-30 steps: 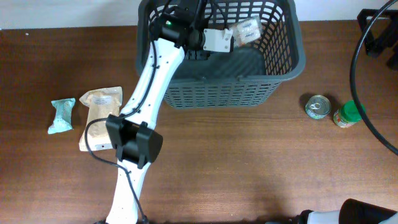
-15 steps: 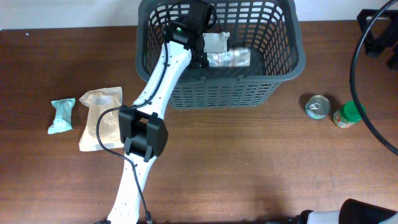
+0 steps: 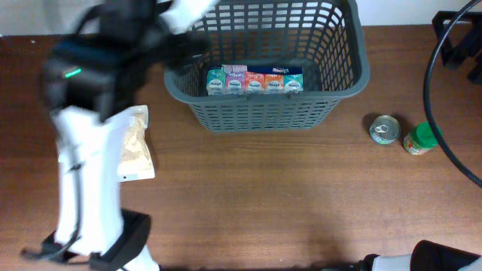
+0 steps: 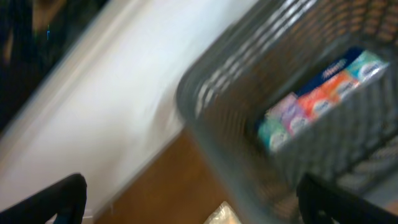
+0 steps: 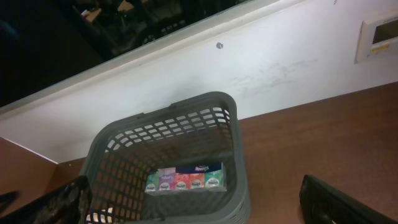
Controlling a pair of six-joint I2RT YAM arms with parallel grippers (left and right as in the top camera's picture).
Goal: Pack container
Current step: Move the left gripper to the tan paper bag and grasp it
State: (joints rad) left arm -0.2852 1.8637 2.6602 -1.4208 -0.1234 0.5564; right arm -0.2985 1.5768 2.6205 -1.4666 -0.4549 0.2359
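The container (image 3: 361,53) is a large dark grey lattice basket at the table's far middle. A multicoloured pack (image 3: 254,81) lies flat on its floor toward the far wall. My left arm is a blur above the table's left side, outside the basket. In the left wrist view my left gripper (image 4: 199,205) is open and empty, with the basket's corner (image 4: 211,93) and the pack (image 4: 317,93) to its right. My right gripper (image 5: 202,205) is open and empty, well back from the basket (image 5: 236,143), looking down at the pack (image 5: 185,179).
A tan pouch (image 3: 134,147) lies on the table left of the basket, partly under the left arm; its corner (image 4: 227,214) shows between the left fingers. A tin can (image 3: 385,129) and a green-lidded jar (image 3: 419,139) stand to the basket's right. A black cable (image 3: 433,90) loops at the right edge.
The left gripper opened and let go of the pack, which now lies in the basket. The left arm swung out of the basket to the left. The right arm has not moved.
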